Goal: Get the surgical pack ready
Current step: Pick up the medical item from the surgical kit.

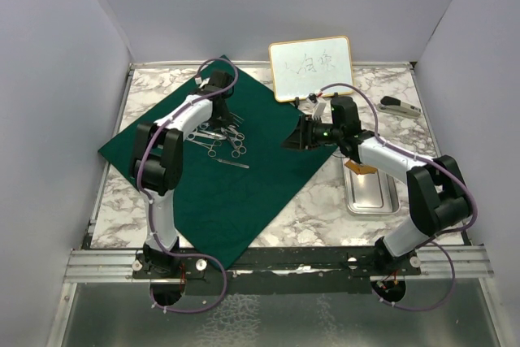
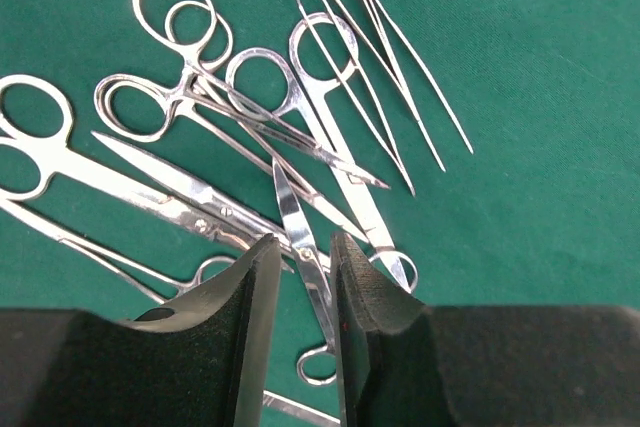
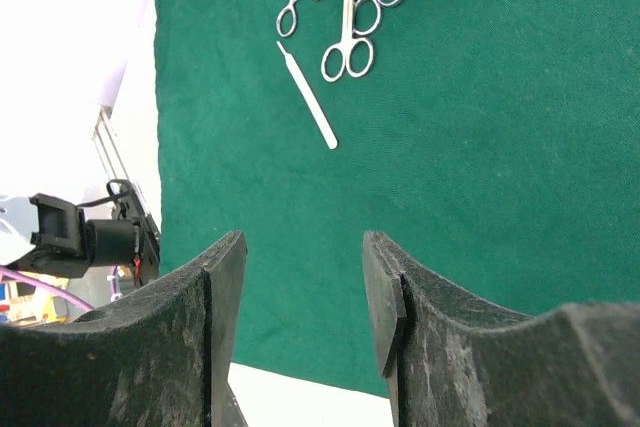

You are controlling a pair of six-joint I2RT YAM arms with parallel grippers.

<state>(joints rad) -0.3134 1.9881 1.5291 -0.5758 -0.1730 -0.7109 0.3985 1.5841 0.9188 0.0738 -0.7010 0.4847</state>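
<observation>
The left gripper (image 2: 305,242) is being held with its jaws only narrowly parted, a slim ring-handled instrument (image 2: 290,197) lying in the gap between the pads; it is narrower than the gap, so it is not being pinched. The gripper is being kept low over the pile of silver instruments (image 1: 219,137), which is lying tangled on the far half of the dark green cloth (image 1: 236,193): ring-handled forceps and scissors are crossing each other, and thin tweezers (image 2: 390,67) are lying fanned just beside them. A flat scalpel handle (image 3: 306,94) is lying apart from the pile, on its near side, on bare cloth. The right gripper (image 3: 305,242) is being held with its jaws spread wide and nothing between them, above the right-hand part of the cloth close to its edge, pointing toward the pile but well apart from it. The cloth is lying spread flat and turned diagonally on the marble table (image 1: 325,209). The steel tray (image 1: 372,193) is sitting off the cloth, on the table to its right, under the right arm; an orange-brown item (image 1: 359,168) is showing at its far end, too small to identify. The gold-framed whiteboard (image 1: 311,67) is standing propped at the far edge, behind the right gripper.
</observation>
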